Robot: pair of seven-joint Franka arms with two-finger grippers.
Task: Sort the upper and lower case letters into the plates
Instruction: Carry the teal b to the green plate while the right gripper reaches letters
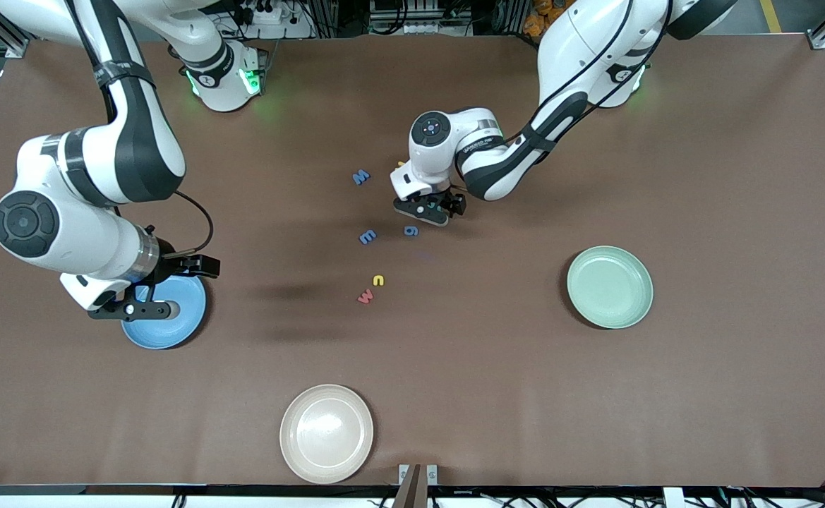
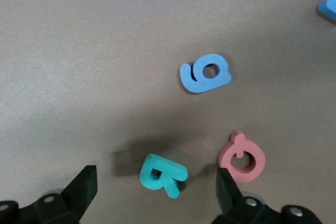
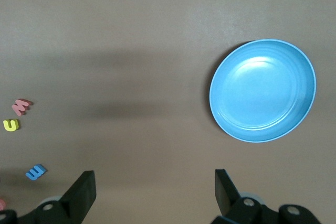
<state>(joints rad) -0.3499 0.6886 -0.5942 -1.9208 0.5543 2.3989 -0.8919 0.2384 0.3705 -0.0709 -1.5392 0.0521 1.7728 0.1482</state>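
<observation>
Left hand (image 1: 432,209): mid-frame in the front view, fingers spread, low over the teal R (image 2: 163,176), which lies between them in the wrist view; pink Q (image 2: 242,158) just beside one finger.

Advice: centre on the R and close without catching the Q.

Right hand (image 1: 133,307): spread, empty, waiting over the blue plate (image 1: 185,321), lower left.

Green plate (image 1: 610,286): right of centre, empty.

Hidden: R and Q under the left hand in the front view; H not found.
</observation>
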